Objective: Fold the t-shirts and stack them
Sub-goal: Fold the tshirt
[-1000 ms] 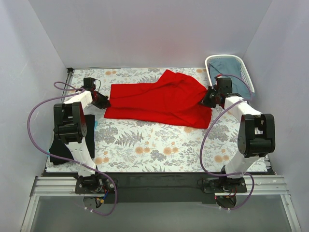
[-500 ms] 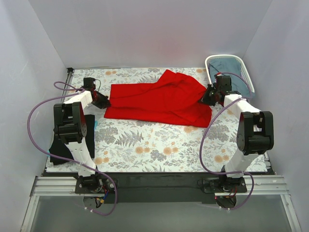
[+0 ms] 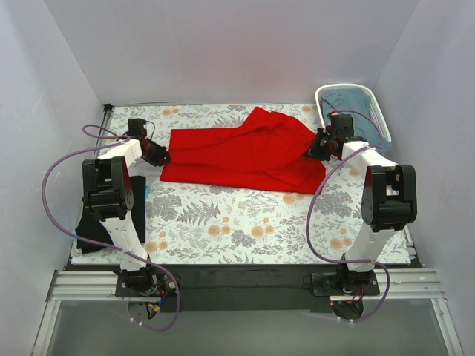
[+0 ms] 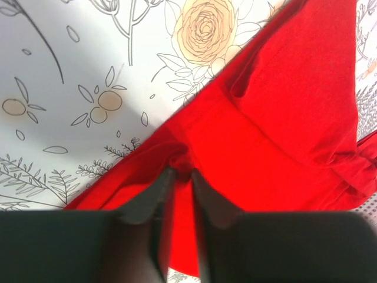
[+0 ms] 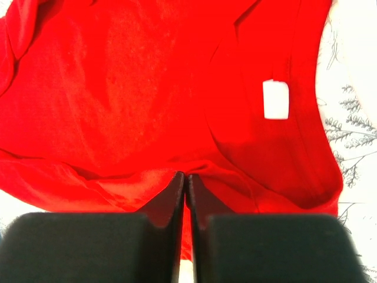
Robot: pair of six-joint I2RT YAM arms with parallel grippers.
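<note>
The red t-shirt point(image 3: 245, 152) lies folded lengthwise across the far half of the flowered table. My left gripper point(image 3: 159, 156) is slightly open and opening at its left edge; in the left wrist view the fingers point(image 4: 154, 194) are a little apart over a bunch of red cloth point(image 4: 277, 118). My right gripper point(image 3: 318, 145) is shut on its right edge; the right wrist view shows the jaws pressed together on a fold of red cloth point(image 5: 135, 88), with the white neck label point(image 5: 275, 99) just beyond. The black t-shirt point(image 3: 95, 226) lies at the table's near left edge, partly behind the left arm.
A white laundry basket point(image 3: 375, 110) with blue cloth point(image 3: 349, 100) in it stands at the far right corner, just behind my right gripper. White walls close in the table on three sides. The flowered table cover point(image 3: 245, 222) runs to the black front rail.
My right gripper has shifted slightly toward the far side with the shirt's right edge in it. The left arm and the shirt's left side have not moved.
</note>
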